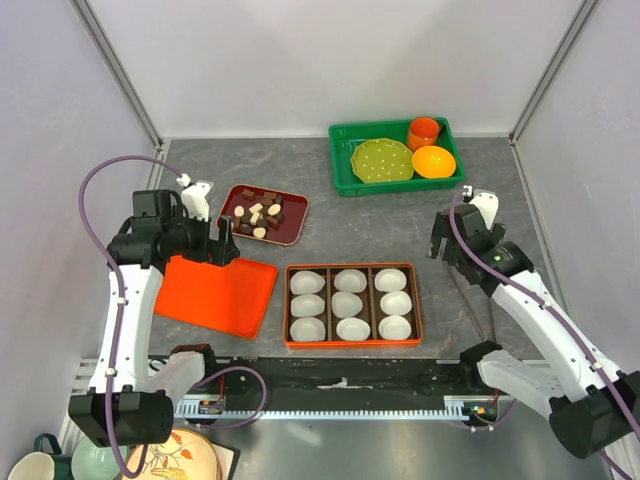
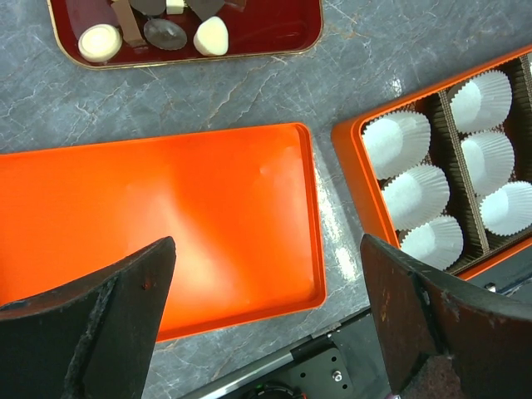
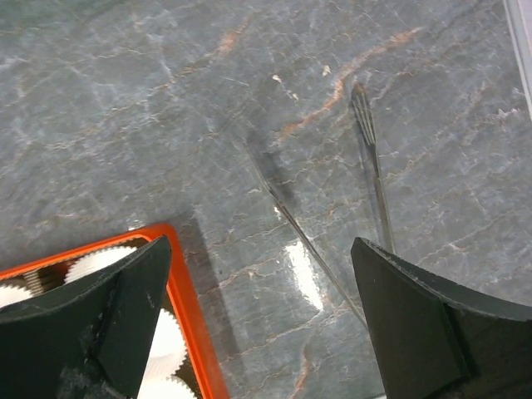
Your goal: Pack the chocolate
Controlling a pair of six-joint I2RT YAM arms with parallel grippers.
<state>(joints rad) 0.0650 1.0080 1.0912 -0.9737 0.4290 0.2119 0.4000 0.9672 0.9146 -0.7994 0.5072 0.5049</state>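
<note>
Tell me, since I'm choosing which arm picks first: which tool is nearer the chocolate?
Left. The left tool hovers beside the chocolate, at the near-left corner of its tray, above the orange lid. The right tool hangs far to the right, past the box of paper cups.

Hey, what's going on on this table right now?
Packing hasn't started. The brown and cream-white chocolate pieces lie in the dark red tray; the nine white paper cups in the orange box are empty. The left gripper hangs open over the flat orange tray, the right gripper open over grey table.
</note>
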